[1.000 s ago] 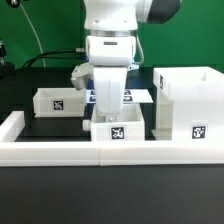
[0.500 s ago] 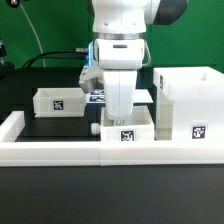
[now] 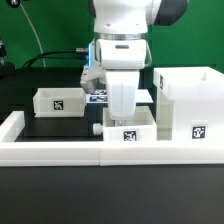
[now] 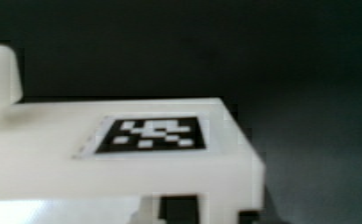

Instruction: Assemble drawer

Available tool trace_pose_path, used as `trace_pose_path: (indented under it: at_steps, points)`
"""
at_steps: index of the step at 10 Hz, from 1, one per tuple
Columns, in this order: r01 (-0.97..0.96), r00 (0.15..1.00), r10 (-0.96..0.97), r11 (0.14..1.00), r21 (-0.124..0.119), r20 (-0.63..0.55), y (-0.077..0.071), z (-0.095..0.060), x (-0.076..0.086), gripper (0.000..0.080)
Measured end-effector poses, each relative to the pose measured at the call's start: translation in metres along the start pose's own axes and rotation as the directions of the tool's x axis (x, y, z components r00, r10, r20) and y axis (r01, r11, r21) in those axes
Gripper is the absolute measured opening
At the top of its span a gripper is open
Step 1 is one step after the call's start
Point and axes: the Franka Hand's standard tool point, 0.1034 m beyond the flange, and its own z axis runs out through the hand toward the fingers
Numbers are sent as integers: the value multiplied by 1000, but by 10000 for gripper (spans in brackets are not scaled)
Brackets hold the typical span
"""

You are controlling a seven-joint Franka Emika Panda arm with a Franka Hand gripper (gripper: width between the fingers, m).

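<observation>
End effector [image 3: 122,110]: lowered at the middle tray; it is clenched on the tray.
Middle tray [image 3: 142,127]: on the desk [image 3: 22,103], against the low wall [image 3: 50,150], just beside the drawer shell [image 3: 188,98].
Left tray [image 3: 58,101]: apart, toward the exterior view's left.
Tag [image 4: 157,135]: small, near the middle of the wrist view, blurred.
Change: over the last second the arm and the middle tray shifted toward the exterior view's right, closing on the shell; almost nothing moved in the last half second.
</observation>
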Motion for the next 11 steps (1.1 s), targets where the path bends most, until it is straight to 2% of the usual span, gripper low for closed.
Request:
trace_pose_path:
  at_steps: [5, 9, 11]
  points:
    - [13, 1000, -13, 1000, 1, 9, 2, 3, 14, 42]
    - [9, 1000, -9, 1000, 2, 10, 1, 4, 12, 42]
    - [44, 999, -44, 999, -2, 15, 1, 4, 20, 42]
